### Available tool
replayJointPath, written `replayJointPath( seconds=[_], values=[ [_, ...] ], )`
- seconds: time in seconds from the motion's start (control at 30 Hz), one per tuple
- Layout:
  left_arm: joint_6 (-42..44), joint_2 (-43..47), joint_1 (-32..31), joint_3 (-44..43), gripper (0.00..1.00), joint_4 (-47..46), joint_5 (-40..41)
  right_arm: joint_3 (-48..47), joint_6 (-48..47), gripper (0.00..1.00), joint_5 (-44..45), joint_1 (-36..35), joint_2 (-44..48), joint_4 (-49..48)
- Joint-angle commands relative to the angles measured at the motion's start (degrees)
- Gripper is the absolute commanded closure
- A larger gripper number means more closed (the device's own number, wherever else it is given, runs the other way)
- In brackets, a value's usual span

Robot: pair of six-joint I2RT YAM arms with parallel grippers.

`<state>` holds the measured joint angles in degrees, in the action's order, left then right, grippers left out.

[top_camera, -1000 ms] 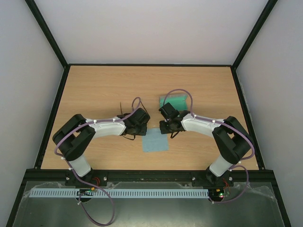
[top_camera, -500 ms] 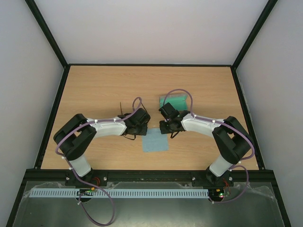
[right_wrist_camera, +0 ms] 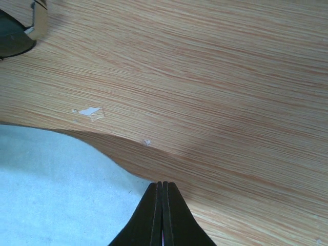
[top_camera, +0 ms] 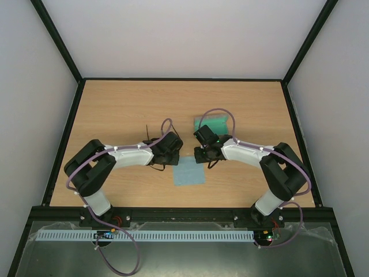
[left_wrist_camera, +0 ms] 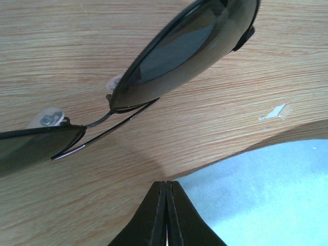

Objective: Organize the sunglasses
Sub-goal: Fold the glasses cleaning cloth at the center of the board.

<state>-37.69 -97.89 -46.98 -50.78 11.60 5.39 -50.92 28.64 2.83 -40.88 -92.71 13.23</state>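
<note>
**Both grippers closed at the far edge of the blue cloth, with the sunglasses beside the left one.**
The left gripper (left_wrist_camera: 165,187) and the right gripper (right_wrist_camera: 162,187) each have their fingers pressed flat together, tips at the edge of the cloth (top_camera: 189,172). Whether any fabric is pinched between them cannot be told. The sunglasses (left_wrist_camera: 189,46) rest on the wooden table (top_camera: 115,109), just beyond the left fingertips and beside the cloth, partly hidden under the left arm in the top view.
</note>
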Motion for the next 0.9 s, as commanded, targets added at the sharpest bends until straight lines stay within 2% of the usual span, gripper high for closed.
replayJointPath(
  seconds=[0.0, 0.87],
  values=[
    [0.0, 3.2, -0.4, -0.6, 0.98, 1.2, -0.4, 0.7, -0.9, 0.98, -1.4, -0.1, 2.6, 1.5],
    [-2.8, 10.7, -4.5, 6.3, 0.98, 0.0, -1.0, 6.3, -0.3, 0.99, -5.5, -0.5, 9.5, 1.3]
  ],
)
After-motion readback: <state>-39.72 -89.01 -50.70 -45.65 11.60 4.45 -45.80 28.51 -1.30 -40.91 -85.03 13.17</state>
